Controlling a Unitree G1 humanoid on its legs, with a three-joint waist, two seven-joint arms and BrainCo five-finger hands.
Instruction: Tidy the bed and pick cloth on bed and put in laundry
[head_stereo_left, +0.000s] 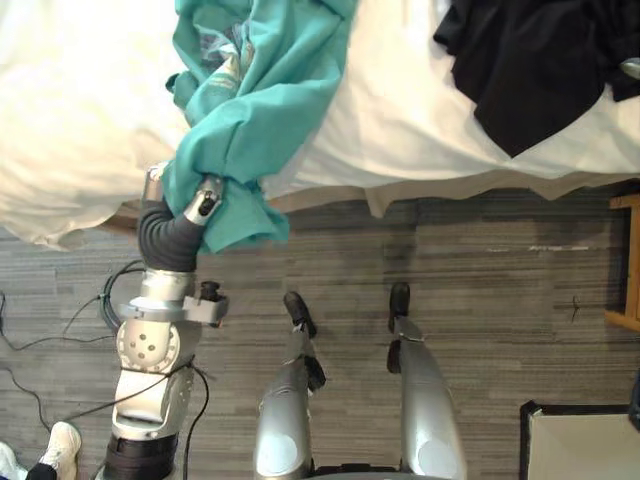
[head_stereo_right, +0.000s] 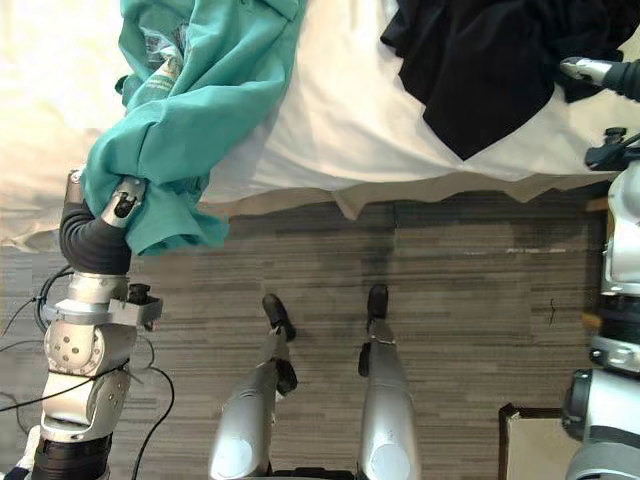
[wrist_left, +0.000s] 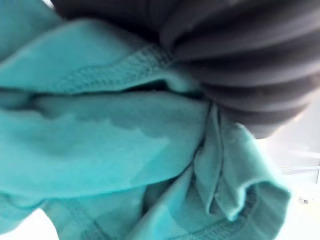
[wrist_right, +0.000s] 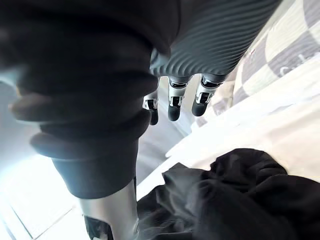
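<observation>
You have the white bed (head_stereo_left: 400, 110) across the top of the head views. The teal cloth (head_stereo_left: 260, 100) trails from the bed's left part over its near edge, bunched around your left hand (head_stereo_left: 203, 205). That hand is clenched on the cloth. The black cloth (head_stereo_left: 530, 70) lies on the bed's right part. Your right hand (wrist_right: 173, 100) hangs released, fingers relaxed, at that cloth's right edge.
</observation>
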